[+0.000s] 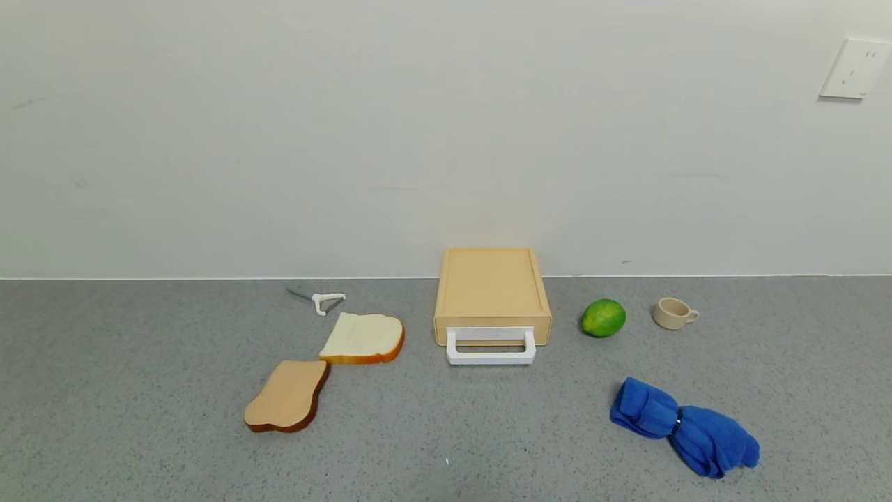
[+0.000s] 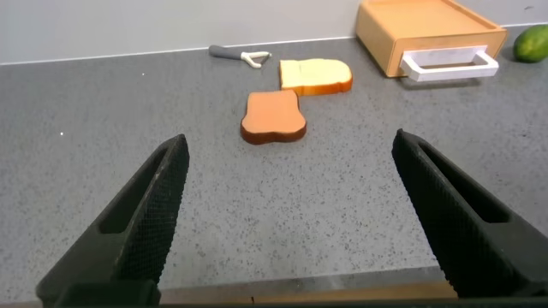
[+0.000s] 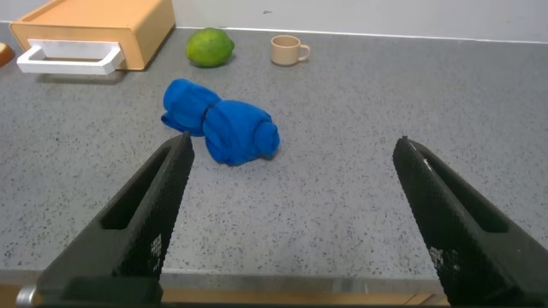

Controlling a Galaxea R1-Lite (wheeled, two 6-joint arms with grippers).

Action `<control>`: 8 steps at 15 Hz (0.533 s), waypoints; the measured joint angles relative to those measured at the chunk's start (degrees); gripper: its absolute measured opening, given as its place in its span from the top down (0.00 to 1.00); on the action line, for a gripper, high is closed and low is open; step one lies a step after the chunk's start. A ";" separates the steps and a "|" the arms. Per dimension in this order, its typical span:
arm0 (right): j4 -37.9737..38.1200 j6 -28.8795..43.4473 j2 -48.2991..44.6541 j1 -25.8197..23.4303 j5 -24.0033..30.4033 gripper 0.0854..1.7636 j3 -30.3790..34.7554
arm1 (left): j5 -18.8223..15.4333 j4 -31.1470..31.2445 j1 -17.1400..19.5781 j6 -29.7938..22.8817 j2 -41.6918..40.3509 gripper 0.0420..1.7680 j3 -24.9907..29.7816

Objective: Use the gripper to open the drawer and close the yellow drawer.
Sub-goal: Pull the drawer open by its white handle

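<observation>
While neither arm is seen in the head view, both claws are shown in their own wrist views.
Left gripper [image 2: 287, 214]: held raised over the near left of the grey counter [image 1: 139, 390], fingers [image 2: 145, 214] spread wide, nothing between them.
Peeler [image 1: 322, 300]: laid far left, near the wall.
Pale bread slice [image 1: 364, 338]: laid flat, right of the peeler.
Brown bread slice [image 1: 287, 405]: laid nearer, its far corner touching or just beside the pale slice.
Drawer [image 1: 492, 304]: set at centre, far, its back near the wall; tray seen pushed in, flush with the casing; white loop handle [image 1: 491, 346] jutting toward the near side, ungripped.
Lime [image 1: 603, 318]: just right of the drawer, apart from it.
Cup [image 1: 673, 313]: right of the lime, handle turned right.
Blue cloth [image 1: 683, 427]: bunched, near right.
Right gripper [image 3: 291, 214]: held raised over the near right, fingers [image 3: 150, 214] spread wide, empty, the blue cloth lying beyond it.
</observation>
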 joint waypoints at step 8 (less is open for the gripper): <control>0.00 0.00 0.00 0.00 -0.02 0.03 0.00 | -1.02 5.97 -2.73 0.20 19.74 0.03 -21.69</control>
